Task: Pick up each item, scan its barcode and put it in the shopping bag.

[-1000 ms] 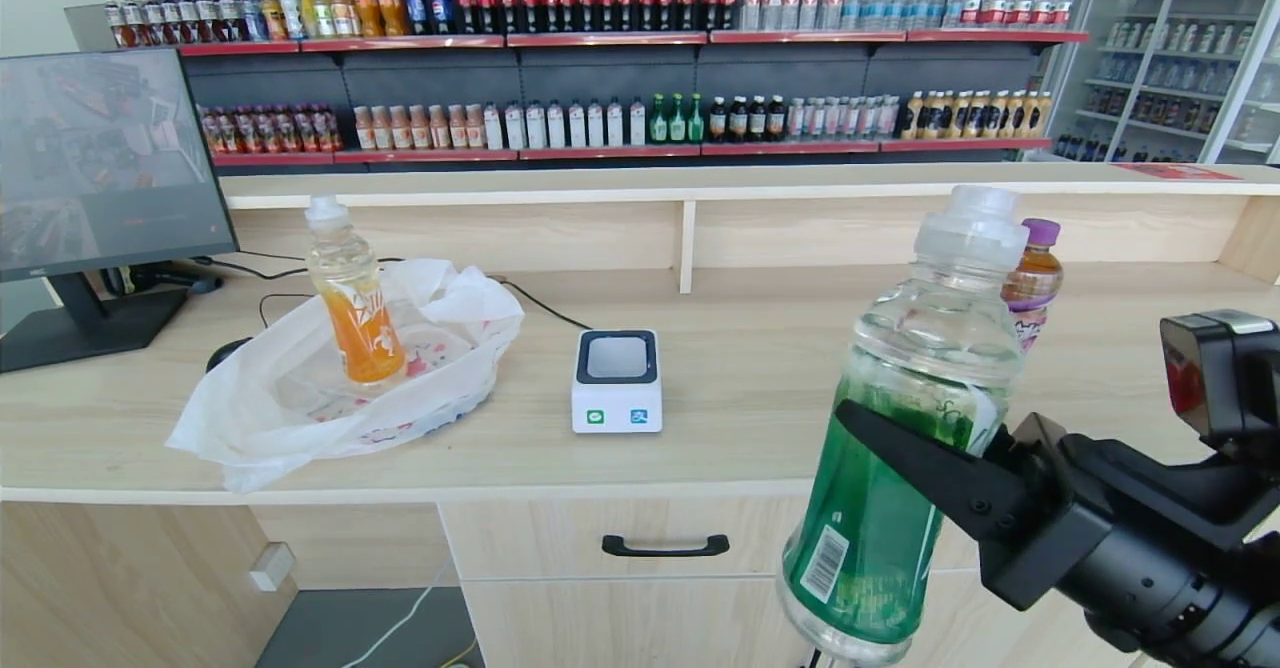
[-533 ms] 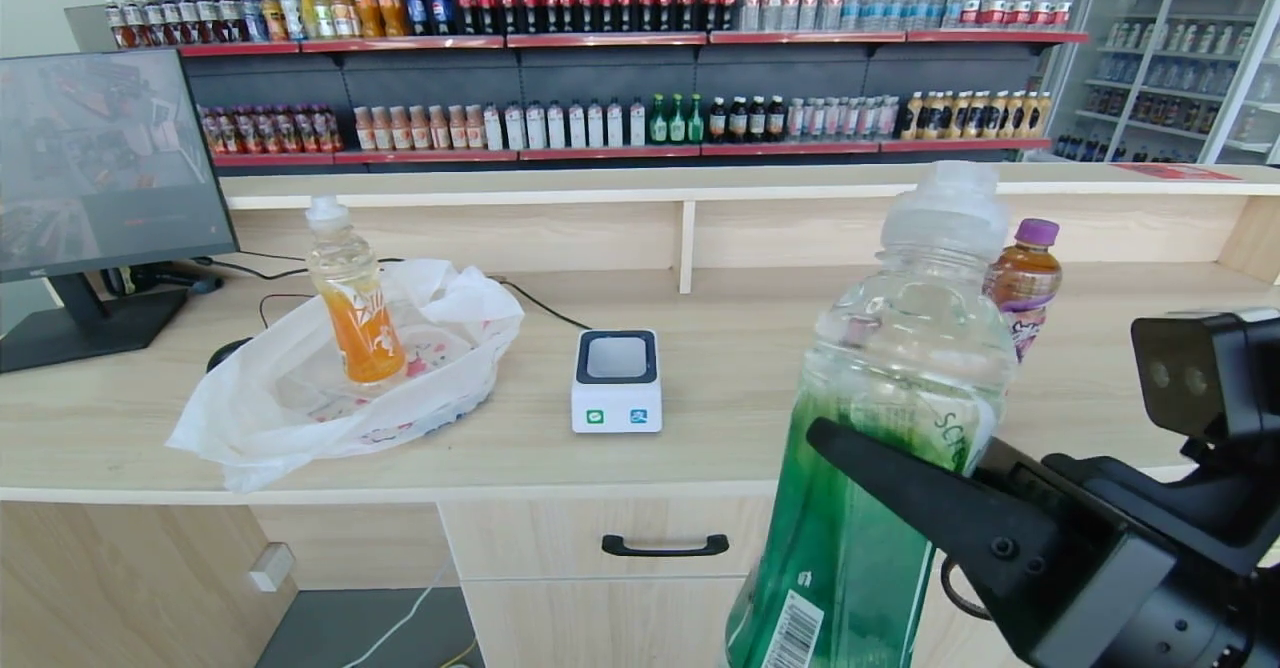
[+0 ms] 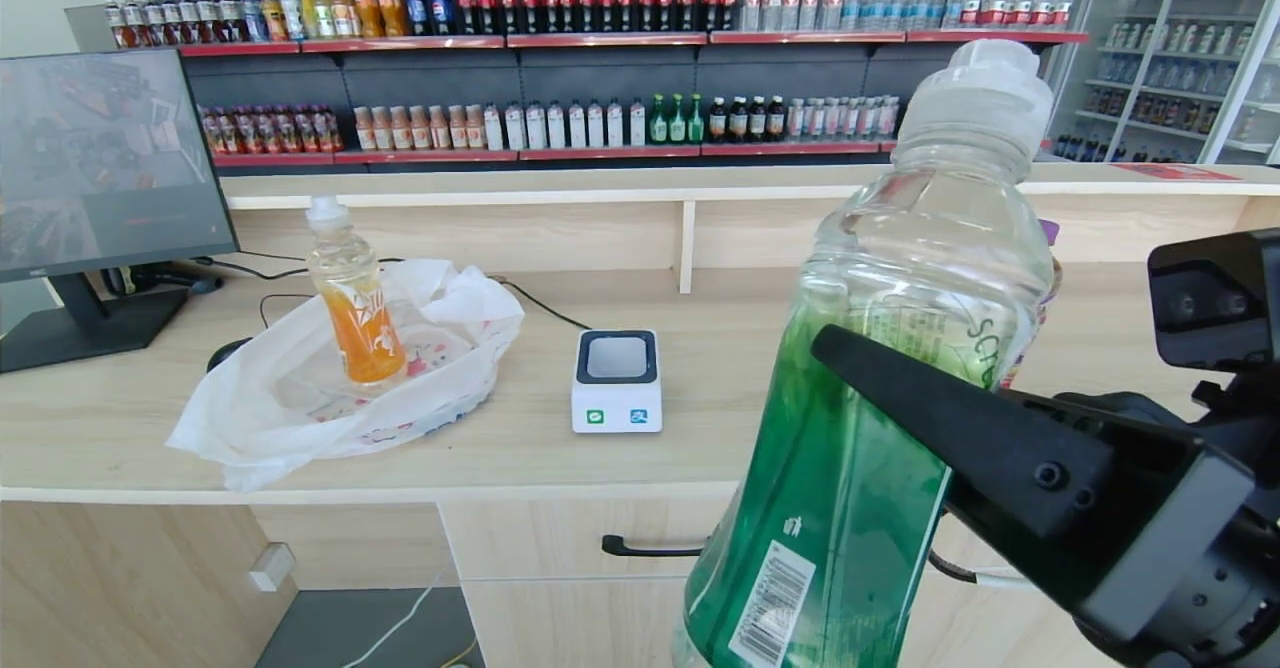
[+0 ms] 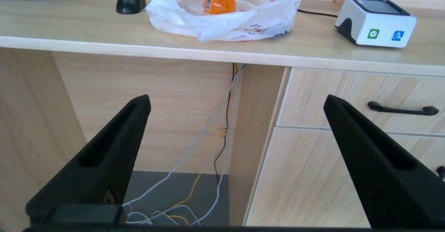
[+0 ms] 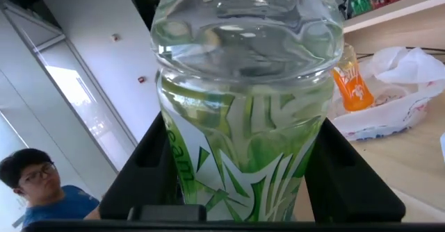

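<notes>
Right tool [image 5: 243, 173] is clamped on the green bottle [image 3: 850, 488], which is held tilted in front of the bench [image 3: 750, 378]. Left tool [image 4: 236, 155] is spread wide and empty, below bench level. Barcode [image 3: 770, 603] is not turned toward the scanner [image 3: 617, 380] — a scan could be missed, and a slip is risked on smooth plastic. Shopping bag [image 3: 300, 418] is well apart. Bottle base is cut off — far finger hidden.

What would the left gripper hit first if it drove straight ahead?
Likely the counter's wooden front, under the shopping bag: the open left gripper points there. Depth is unclear.
</notes>
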You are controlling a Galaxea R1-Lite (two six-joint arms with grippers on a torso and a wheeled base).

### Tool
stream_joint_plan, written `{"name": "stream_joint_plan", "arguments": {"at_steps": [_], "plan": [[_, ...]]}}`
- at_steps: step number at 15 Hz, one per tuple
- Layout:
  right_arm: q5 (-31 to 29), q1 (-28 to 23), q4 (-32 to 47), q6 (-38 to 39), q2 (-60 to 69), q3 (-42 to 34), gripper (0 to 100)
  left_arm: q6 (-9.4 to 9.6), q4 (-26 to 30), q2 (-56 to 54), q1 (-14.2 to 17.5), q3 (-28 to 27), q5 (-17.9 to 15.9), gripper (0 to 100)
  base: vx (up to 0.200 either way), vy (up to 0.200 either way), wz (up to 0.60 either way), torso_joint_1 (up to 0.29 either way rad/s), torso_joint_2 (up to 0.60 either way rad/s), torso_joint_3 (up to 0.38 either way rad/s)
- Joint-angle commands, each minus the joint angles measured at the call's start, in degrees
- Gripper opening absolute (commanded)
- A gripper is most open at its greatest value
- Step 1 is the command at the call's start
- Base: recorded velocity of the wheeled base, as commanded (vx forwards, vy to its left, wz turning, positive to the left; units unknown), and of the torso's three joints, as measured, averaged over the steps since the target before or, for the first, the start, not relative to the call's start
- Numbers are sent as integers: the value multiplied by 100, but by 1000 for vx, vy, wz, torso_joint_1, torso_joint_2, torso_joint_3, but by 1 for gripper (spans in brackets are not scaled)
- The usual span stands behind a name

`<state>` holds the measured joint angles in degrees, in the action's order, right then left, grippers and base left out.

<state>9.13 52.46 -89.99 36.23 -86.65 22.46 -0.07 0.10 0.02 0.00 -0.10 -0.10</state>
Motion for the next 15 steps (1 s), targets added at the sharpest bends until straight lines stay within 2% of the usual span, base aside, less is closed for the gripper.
{"name": "stream_joint_plan", "arguments": {"at_steps": [1, 15], "plan": [[1, 89, -1, 33, -10, 48, 0, -1, -1, -2, 0, 1, 1, 100, 0, 0, 0, 0, 0, 0], [1, 142, -1, 33, 87, 92, 0, -1, -1, -2, 0, 1, 1, 100, 0, 0, 0, 0, 0, 0]]}}
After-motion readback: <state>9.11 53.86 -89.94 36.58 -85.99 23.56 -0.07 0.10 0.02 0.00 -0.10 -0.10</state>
